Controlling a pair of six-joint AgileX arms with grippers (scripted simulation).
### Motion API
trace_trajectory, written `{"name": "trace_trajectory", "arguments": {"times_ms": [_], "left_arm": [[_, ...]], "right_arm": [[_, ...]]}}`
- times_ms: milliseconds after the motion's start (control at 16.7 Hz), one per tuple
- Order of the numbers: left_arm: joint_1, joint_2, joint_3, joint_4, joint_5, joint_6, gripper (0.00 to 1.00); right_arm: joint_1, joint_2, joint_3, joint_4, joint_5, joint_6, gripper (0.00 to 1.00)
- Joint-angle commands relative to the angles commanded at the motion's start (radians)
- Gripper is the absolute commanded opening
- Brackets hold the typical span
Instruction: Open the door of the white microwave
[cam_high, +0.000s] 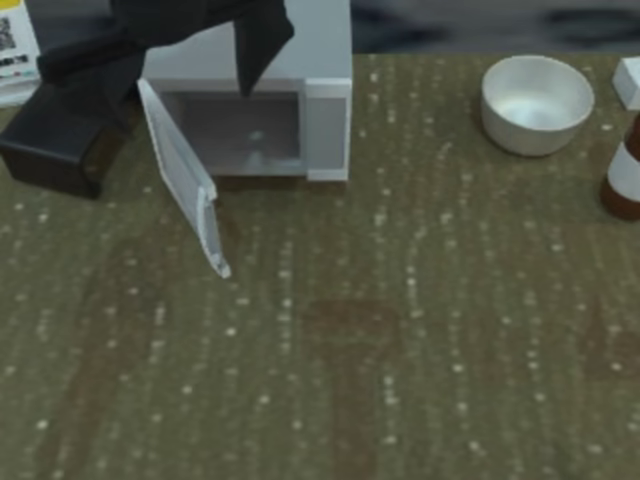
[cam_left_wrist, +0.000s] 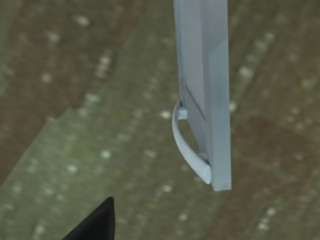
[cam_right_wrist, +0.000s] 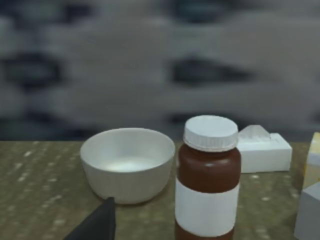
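The white microwave (cam_high: 300, 50) stands at the table's back, left of centre. Its door (cam_high: 185, 175) is swung out wide on its left hinge, pointing toward the front, and the grey cavity (cam_high: 240, 135) is exposed. The curved handle (cam_high: 212, 235) sits at the door's free end. My left gripper (cam_high: 255, 50) hangs above the microwave's top, apart from the door. In the left wrist view the door (cam_left_wrist: 205, 75) and handle (cam_left_wrist: 187, 145) lie well clear of my one visible fingertip (cam_left_wrist: 102, 220); the gripper is open and empty. The right gripper is outside the top view; only one fingertip (cam_right_wrist: 100, 222) shows, open.
A black box (cam_high: 55, 140) sits left of the microwave, close to the open door. At the back right are a white bowl (cam_high: 535, 100), a brown bottle (cam_high: 625, 175) with a white cap, and a white box (cam_high: 628, 80). The grey control panel (cam_high: 327, 125) flanks the cavity.
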Motion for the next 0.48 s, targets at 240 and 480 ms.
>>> {"name": "trace_trajectory", "arguments": {"times_ms": [240, 480], "left_arm": [[-0.023, 0.052, 0.117, -0.104, -0.058, -0.123, 1.00], [-0.024, 0.054, 0.121, -0.108, -0.060, -0.128, 1.00]], "right_arm": [[0.000, 0.000, 0.000, 0.000, 0.000, 0.000, 1.00], [0.000, 0.000, 0.000, 0.000, 0.000, 0.000, 1.00]]}}
